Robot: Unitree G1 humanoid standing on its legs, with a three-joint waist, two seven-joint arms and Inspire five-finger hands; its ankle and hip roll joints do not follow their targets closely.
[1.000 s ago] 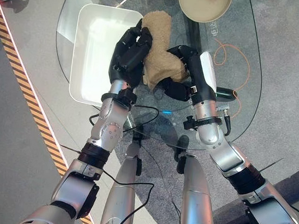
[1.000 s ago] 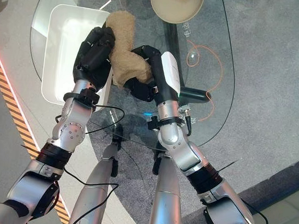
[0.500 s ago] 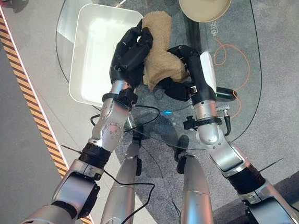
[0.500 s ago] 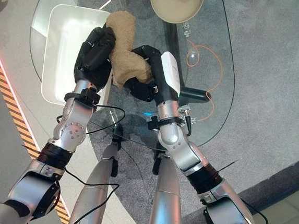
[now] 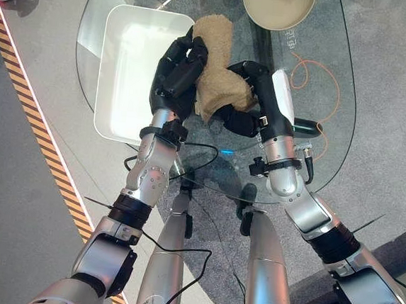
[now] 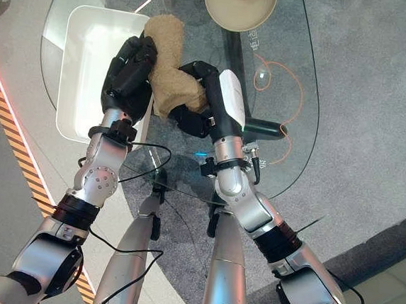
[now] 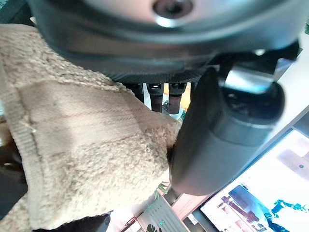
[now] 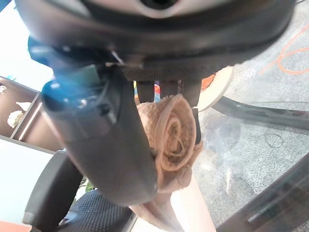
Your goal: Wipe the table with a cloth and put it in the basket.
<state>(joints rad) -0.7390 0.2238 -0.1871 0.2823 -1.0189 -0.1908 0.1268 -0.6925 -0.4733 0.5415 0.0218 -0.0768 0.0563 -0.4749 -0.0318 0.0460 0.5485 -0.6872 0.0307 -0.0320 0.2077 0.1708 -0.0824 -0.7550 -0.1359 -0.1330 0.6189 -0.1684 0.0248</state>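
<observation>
In the left eye view, the tan cloth [image 5: 216, 62] was bunched up above the glass table [image 5: 310, 143], held in the right hand. The left hand [image 5: 179, 70] was open at its left side, not yet gripping it, right beside the white basket [image 5: 117, 80] that sat on the table's left part. The right hand [image 5: 254, 99] clasped the cloth's lower right end, fingers wrapped round it. A cream bowl [image 5: 279, 9] stood at the table's far edge, and an orange cable [image 5: 310, 79] looped under the glass to the right.

In the right eye view, the same hold showed: the cloth [image 6: 167, 60] ran from the left hand [image 6: 130, 74] down to the right hand [image 6: 204, 99], with its upper end near the basket's [image 6: 82, 70] right rim.

In the left wrist view, the thumb stood apart from the palm beside the cloth [image 7: 77, 145].

In the right wrist view, a rolled end of the cloth [image 8: 174, 133] sat pinched between thumb and fingers
</observation>
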